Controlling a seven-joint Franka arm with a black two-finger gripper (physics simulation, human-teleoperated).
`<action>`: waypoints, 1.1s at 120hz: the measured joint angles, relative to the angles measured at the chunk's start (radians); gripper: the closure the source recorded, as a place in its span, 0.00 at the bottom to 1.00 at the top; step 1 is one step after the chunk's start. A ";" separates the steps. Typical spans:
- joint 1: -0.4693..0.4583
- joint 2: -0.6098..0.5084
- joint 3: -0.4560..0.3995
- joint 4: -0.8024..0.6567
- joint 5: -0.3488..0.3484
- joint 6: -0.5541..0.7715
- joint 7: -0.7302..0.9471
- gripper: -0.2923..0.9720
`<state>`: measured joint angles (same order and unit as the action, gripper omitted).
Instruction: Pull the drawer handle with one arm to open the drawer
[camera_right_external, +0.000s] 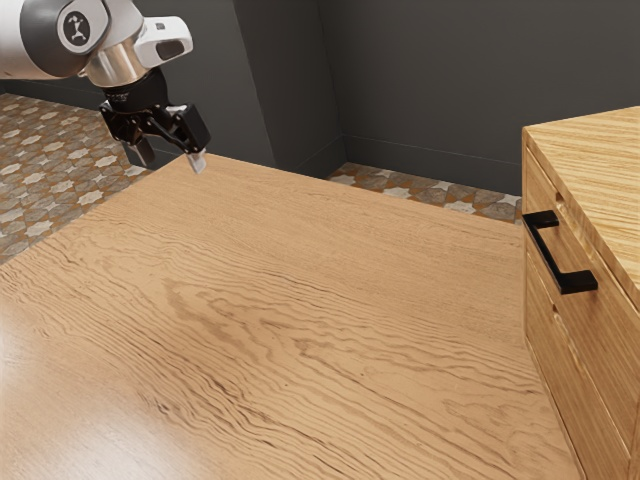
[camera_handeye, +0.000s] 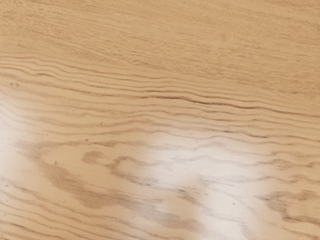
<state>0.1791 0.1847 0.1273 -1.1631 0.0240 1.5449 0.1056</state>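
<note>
Spread, empty gripper (camera_right_external: 172, 158) is hovering over the table (camera_right_external: 300, 300), the drawer handle (camera_right_external: 558, 255) lying well apart near three o'clock, its bar running eleven-to-five.

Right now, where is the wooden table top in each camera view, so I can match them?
Exterior view: the table top spans the middle and lower part, from near the gripper at upper left to the drawer cabinet with its black handle at the exterior view's right.
Wrist view: the table top lies under the hand, its wavy dark grain crossed by pale glare.
Shared landmark: that wavy dark grain.
</note>
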 joint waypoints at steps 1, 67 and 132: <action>0.000 0.000 0.000 0.000 -0.001 0.000 0.001 0.23; -0.042 -0.023 -0.046 0.159 0.018 -0.034 0.026 0.23; -0.238 -0.028 -0.055 -0.148 -0.031 -0.018 -0.004 0.23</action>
<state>-0.0586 0.1568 0.0720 -1.3112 -0.0065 1.5271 0.1014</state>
